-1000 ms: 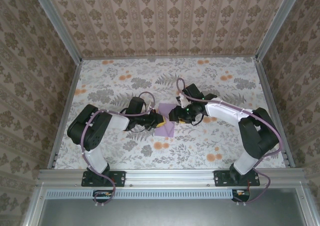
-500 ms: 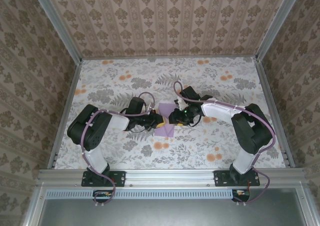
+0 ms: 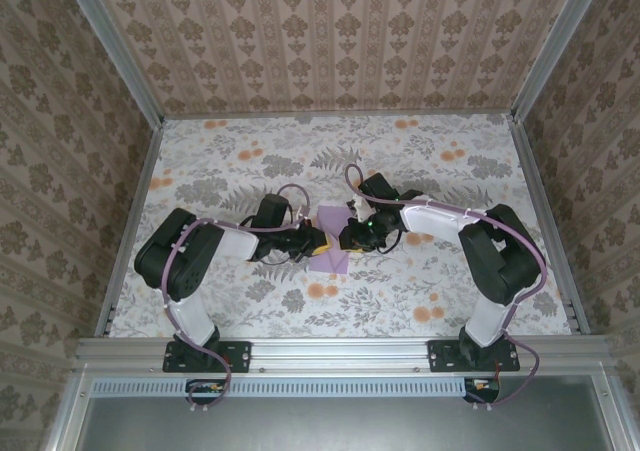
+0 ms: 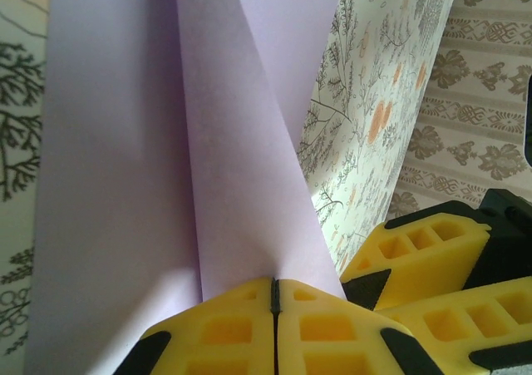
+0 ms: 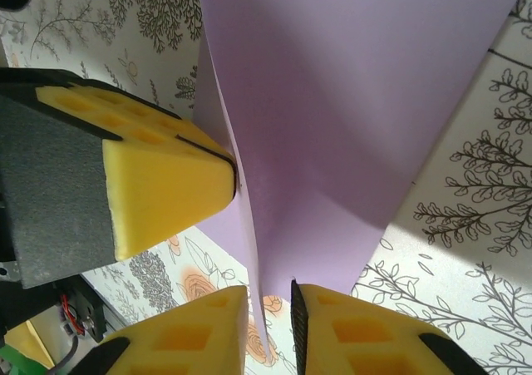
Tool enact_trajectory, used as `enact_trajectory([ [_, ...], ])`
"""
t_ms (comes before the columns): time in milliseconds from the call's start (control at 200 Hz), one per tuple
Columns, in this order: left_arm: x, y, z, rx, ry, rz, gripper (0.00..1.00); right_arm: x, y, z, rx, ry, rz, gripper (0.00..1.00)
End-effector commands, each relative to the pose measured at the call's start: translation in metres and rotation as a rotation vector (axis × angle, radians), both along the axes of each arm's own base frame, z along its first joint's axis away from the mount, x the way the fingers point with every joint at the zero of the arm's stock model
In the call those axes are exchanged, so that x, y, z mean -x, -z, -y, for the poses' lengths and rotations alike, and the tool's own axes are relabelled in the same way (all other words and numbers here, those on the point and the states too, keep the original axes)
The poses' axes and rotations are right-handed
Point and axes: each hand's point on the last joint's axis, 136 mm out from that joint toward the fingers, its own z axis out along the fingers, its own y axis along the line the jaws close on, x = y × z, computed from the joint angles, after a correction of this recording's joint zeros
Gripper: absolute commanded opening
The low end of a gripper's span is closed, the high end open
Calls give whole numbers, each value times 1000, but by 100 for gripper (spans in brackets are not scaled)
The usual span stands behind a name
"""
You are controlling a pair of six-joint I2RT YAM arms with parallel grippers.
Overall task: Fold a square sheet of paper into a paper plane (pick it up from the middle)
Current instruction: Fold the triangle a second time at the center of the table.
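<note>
Floral-printed tabletop [image 3: 450, 181], walled by damask wallpaper [image 3: 320, 41] and aluminium rails [image 3: 120, 66], lies bare around the centre. The square sheet of paper [image 3: 333, 217] sits there, its pinched-up crease running bottom to top in the left wrist view. The left gripper [image 4: 274, 288] is clamped on that ridge. The right gripper [image 5: 270, 300] straddles it, jaws narrowly parted.

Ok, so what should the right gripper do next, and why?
Probably close the right gripper on the paper. The left gripper pinches a raised fold of it shut, while the right jaws straddle that same fold with a narrow gap between them, so that side isn't gripped yet.
</note>
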Motion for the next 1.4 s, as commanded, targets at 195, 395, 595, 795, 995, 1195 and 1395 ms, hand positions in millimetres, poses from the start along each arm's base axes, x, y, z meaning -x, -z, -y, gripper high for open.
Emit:
enact_trajectory([
  [195,-2,-5,-1,-2,-4,19,8,10,-3,-6,-43,-20,-28,26],
  [395,-2,-7,0,3,-2,19,8,8,1,-3,-11,-20,-24,15],
  [595,-3,-23,1,14,23,90,10,1,6,2,45,-85,34,8],
  [795,5,-34,-4,-95,80,181,11,-3,15,6,98,-171,70,6],
  [995,5,-27,-2,-114,99,162,11,-10,18,5,114,-226,102,6],
  [1195,1,-23,2,-120,105,152,11,-16,23,7,131,-269,103,5],
  [1395,-2,-21,6,-117,112,147,11,-21,24,6,136,-299,112,5],
])
